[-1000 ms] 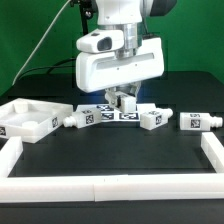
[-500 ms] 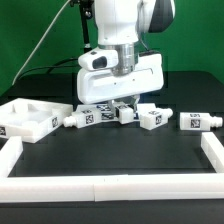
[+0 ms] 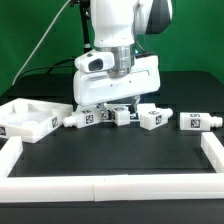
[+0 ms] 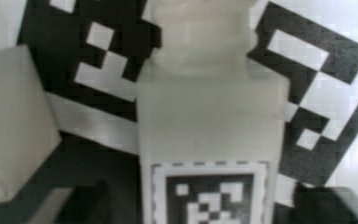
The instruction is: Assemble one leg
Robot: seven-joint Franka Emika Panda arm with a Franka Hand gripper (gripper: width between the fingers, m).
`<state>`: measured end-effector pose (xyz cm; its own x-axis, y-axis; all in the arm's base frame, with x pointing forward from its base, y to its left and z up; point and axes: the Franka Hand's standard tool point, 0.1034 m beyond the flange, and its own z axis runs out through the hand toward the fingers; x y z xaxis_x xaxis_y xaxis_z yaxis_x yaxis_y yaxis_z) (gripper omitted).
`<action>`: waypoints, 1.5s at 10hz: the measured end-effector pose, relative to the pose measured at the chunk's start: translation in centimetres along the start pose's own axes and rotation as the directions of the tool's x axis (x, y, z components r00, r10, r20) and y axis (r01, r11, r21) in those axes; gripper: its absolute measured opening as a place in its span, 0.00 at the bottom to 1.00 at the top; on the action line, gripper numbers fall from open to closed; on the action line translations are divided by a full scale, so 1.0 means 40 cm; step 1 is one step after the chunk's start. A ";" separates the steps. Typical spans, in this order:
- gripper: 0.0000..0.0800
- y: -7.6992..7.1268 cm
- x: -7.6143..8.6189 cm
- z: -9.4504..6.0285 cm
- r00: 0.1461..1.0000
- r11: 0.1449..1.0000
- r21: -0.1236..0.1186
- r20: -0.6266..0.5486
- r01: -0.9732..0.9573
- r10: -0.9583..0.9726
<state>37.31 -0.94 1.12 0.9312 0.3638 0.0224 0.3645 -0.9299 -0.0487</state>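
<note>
**Operator:** How does the arm stand?

**Spotter:** Your white arm comes straight down over the middle of the black table (image 3: 110, 150) with the wrist vertical. Its two-finger gripper (image 3: 120, 106) points down, almost at the table surface. In the exterior view both fingers show below the broad white hand housing, one on each side of a leg.

**Operator:** Is it holding anything?

**Spotter:** You cannot tell from these views. The short white plastic leg (image 3: 121, 116), which bears a black-and-white tag, is between the fingers. In the wrist view that leg (image 4: 202, 110) fills the middle of the picture and lies over the marker board (image 4: 96, 60). The fingertips are blurred or hidden, so you cannot read how wide the jaws stand or whether they press the leg.

**Operator:** What lies near it?

**Spotter:** Three more tagged white legs lie in the same row. A second leg (image 3: 82, 119) is just to the exterior view's left of your gripper, a third leg (image 3: 152, 119) is just to its right, and a fourth leg (image 3: 200, 121) is further right. The white square tabletop panel (image 3: 28, 118) lies at the far left.

**Operator:** What has changed?

**Spotter:** A second ago your hand was higher and a little toward the exterior view's right, with the board's tags showing below it. It has since come down and shifted left, and half a second ago it was already nearly where it is now. The neighbouring legs and the panel lie as they did.
</note>
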 end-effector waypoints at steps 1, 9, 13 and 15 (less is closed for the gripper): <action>0.76 0.000 0.000 -0.027 1.000 1.000 0.011 0.027 0.002 -0.002; 0.81 0.090 -0.011 -0.183 0.997 0.999 0.014 0.071 -0.031 0.030; 0.81 0.177 -0.024 -0.209 0.988 0.992 0.033 0.102 -0.119 0.115; 0.81 0.251 -0.065 -0.218 0.979 0.982 0.044 0.101 -0.182 0.177</action>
<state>38.55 -11.70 9.28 0.9764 0.1974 -0.0873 0.1890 -0.9773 -0.0960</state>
